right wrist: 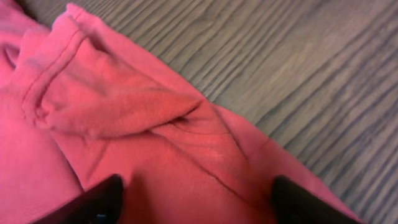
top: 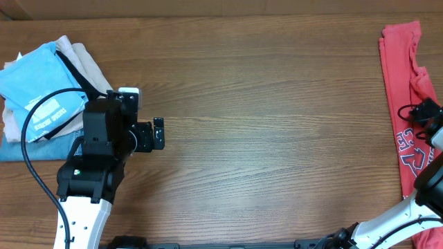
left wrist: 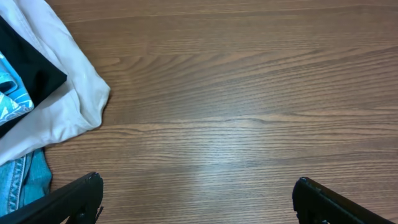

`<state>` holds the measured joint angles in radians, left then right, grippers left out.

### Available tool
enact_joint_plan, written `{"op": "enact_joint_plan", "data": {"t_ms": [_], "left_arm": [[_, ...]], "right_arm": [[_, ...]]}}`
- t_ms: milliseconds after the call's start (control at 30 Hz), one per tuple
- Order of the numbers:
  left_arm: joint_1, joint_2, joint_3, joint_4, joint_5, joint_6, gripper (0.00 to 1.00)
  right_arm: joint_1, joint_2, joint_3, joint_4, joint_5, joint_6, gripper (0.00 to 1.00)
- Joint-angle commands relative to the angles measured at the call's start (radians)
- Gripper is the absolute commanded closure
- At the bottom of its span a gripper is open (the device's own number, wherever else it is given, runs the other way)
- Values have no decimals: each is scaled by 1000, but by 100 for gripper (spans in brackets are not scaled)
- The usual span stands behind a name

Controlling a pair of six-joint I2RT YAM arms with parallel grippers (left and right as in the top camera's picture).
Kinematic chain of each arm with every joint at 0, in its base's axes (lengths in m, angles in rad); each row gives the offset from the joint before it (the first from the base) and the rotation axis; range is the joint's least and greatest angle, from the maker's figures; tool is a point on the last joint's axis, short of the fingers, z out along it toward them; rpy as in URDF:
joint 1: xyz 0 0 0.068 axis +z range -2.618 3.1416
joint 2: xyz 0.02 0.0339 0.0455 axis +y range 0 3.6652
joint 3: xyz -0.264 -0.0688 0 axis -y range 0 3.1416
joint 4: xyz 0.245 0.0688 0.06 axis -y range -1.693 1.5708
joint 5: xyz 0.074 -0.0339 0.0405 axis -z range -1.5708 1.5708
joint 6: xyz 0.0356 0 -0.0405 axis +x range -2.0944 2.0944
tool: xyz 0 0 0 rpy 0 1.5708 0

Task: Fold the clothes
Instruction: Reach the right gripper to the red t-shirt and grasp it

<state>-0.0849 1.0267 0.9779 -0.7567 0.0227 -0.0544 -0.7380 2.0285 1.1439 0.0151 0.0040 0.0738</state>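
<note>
Wrinkles run through the red T-shirt [top: 403, 83], which lies bunched in a long strip at the 3 o'clock edge of the worktop [top: 277, 104]. White-and-dark lettering shows on its lower part. In the right wrist view the T-shirt [right wrist: 155, 137] shows a stitched hem and a raised fold toward 10 o'clock.

The right claw [top: 423, 114] sits over the shirt, its fingers [right wrist: 93, 202] spread with red fabric between them, not pinched. The left claw [top: 159, 131] stands well apart at 9 o'clock, spread wide over bare wood, just beside a pile of folded garments [top: 41, 90].

The lettering is too small to read. The right arm covers the shirt's lower end, and the frame edge cuts its side. Both right fingertips are in view at 6 o'clock.
</note>
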Motion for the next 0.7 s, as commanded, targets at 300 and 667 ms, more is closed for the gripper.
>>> {"op": "enact_joint_plan", "data": {"t_ms": [300,667], "left_arm": [[-1,19,28,11,12,-21,0],[-1,19,28,17,12,-21,0]], "right_arm": [[-4,8,19,14,-6,8,96],[31,-133,19,10,-10,7,96]]}}
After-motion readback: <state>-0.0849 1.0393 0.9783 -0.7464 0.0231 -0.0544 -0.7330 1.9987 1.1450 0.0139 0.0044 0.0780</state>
